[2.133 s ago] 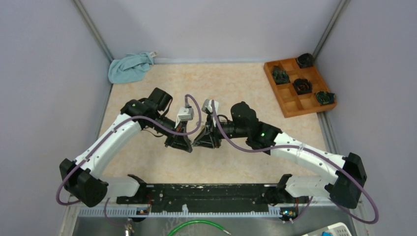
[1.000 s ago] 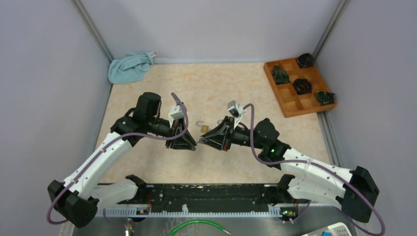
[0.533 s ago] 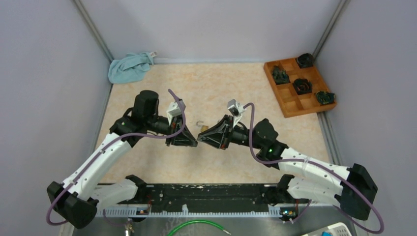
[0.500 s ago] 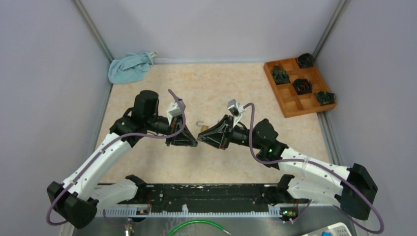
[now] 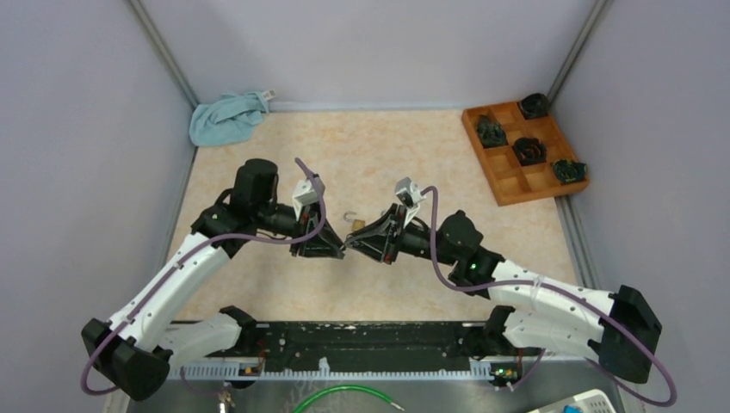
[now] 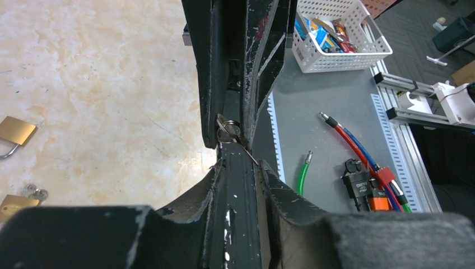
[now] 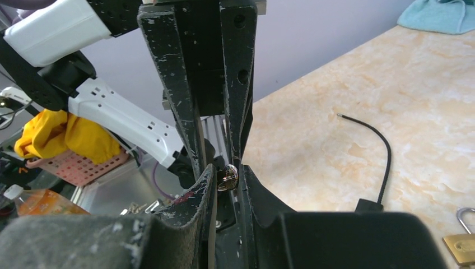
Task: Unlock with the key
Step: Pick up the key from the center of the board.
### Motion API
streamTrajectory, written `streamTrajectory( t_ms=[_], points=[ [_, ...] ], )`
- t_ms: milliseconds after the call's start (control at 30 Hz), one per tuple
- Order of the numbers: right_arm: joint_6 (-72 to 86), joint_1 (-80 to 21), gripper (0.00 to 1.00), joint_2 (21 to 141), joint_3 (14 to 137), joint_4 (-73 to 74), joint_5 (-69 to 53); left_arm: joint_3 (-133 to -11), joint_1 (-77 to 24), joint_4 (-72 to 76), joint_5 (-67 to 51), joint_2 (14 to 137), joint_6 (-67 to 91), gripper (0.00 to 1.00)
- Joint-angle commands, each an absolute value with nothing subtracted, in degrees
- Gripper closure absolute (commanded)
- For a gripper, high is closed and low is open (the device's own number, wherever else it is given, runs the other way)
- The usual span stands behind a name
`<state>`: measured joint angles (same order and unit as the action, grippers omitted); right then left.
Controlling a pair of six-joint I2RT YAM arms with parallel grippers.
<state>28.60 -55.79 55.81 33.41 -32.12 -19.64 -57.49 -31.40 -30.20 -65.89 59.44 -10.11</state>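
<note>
Meeting tip to tip just on the near side of the padlock (image 5: pixel 355 223): left end effector (image 5: pixel 338 247) and right end effector (image 5: pixel 351 243), both raised off the desk (image 5: pixel 387 155). Right end effector is pinching the key (image 7: pixel 228 177) by its round head, right at its fingertips. Left end effector's fingers (image 7: pixel 182 84) sit nose-on to the key with only a narrow gap between them; can't tell whether they have a grip on it. Padlock lies flat on the desk, brass body with the shackle pointing away from the arm bases, and neither end effector touches it. Can't tell if the shackle is latched. Wooden tray (image 5: pixel 516 182) is well right of the padlock and beyond it; blue cloth (image 5: pixel 225 116) is well left of the padlock, in the far corner.
</note>
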Motion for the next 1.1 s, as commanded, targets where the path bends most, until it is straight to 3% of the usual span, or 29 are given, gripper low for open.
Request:
streamTrajectory(
  t_ms=[0,233,467,733,933,1033,1067],
  points=[
    [26.8,-56.5,1.00,53.9,35.2,-31.0,-16.7,-58.9,-31.4,-32.0,-65.6,57.8,-13.6,0.67],
    [27.1,-56.5,1.00,53.3,35.7,-30.0,-16.4,-59.2,-31.4,-34.7,-64.7,57.8,-18.3,0.59],
    [27.2,-56.5,1.00,53.5,36.5,-29.6,-16.8,-58.9,-31.4,-32.1,-62.0,58.1,-15.2,0.61],
    [27.9,-56.8,1.00,54.1,36.5,-31.2,-16.8,-58.2,-31.4,-28.9,-60.0,58.7,-11.5,0.79],
    [28.4,-57.1,1.00,54.5,36.1,-32.7,-16.6,-58.8,-31.4,-30.9,-62.7,58.7,-13.6,1.00],
    [28.8,-57.1,1.00,54.4,36.3,-31.6,-17.5,-59.9,-31.4,-34.4,-63.0,59.1,-17.5,1.00],
    [28.9,-57.1,0.96,54.4,36.8,-29.9,-17.8,-60.4,-31.4,-36.0,-63.2,59.3,-19.4,1.00]
  ],
)
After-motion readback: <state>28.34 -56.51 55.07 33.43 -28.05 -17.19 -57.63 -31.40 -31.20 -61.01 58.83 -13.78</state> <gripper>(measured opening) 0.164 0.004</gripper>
